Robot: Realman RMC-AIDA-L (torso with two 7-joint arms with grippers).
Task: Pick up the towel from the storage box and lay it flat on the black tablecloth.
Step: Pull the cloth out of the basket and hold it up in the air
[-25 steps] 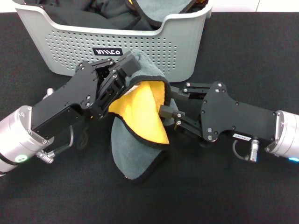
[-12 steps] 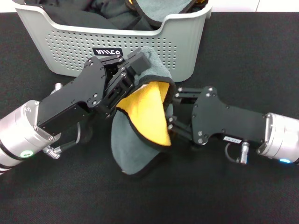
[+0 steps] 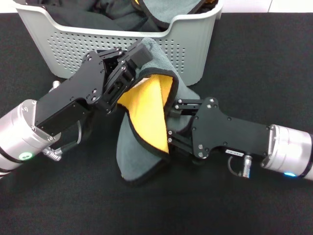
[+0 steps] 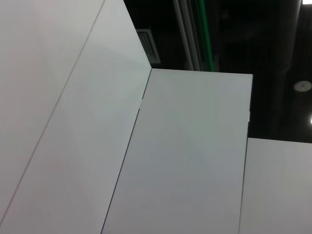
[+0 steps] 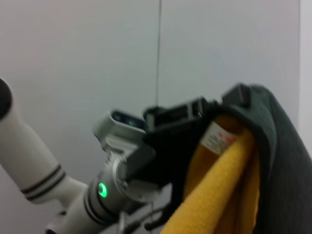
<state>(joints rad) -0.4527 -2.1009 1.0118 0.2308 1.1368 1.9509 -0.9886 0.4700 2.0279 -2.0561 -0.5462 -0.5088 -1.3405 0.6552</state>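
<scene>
The tablecloth (image 3: 264,68) fills the head view. At upper centre stands the box (image 3: 73,41), its top edge cut off and its label hidden behind the left arm. The towel (image 3: 146,117) hangs in front of the box at centre, yellow face showing inside grey folds, lower end on the cloth. The left gripper (image 3: 138,58) reaches in from lower left, jaws clenched on the towel's top. The right gripper (image 3: 171,125) comes from lower right; its jaws reach into the folds, partly open. The right wrist view shows a small white tag (image 5: 218,138), print unreadable.
</scene>
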